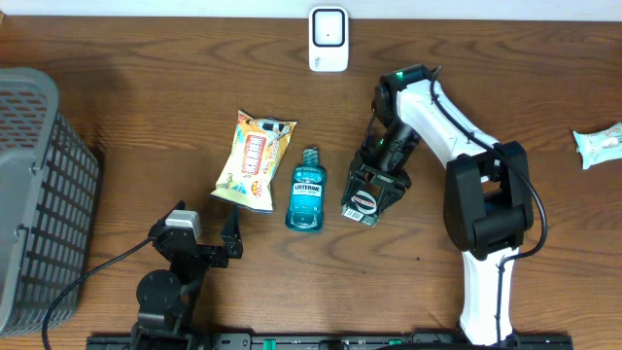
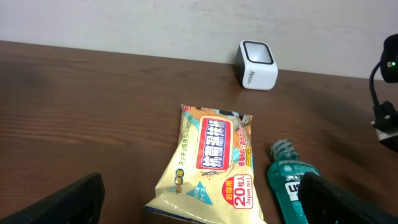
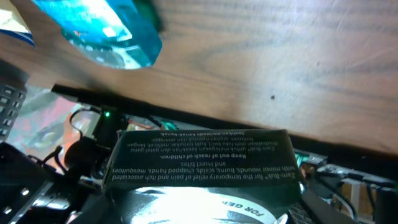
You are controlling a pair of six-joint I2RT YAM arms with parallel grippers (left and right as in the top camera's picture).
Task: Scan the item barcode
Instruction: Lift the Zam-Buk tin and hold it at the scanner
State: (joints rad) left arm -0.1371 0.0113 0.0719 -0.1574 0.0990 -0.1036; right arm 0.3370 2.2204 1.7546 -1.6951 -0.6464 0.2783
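The small black box point(image 1: 362, 206) sits gripped in the right end effector point(image 1: 372, 194), just right of the mouthwash bottle point(image 1: 306, 190). The box's long edge runs across the jaws, with its printed side facing the wrist camera. The scanner point(image 1: 328, 39) stands well apart at the desk point(image 1: 146, 87) edge. The left end effector point(image 1: 199, 238) gapes wide, holding nothing, below the wipes packet point(image 1: 255, 160). The contents of the grey basket point(image 1: 39, 185) cannot be made out.

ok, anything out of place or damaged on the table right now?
Nothing spilled or damaged. Two oddities: the mouthwash bottle lies flat on its side beside the wipes pack, and a pale packet sits alone at the far right edge, cut off by the frame. Right fingers hold a small box.
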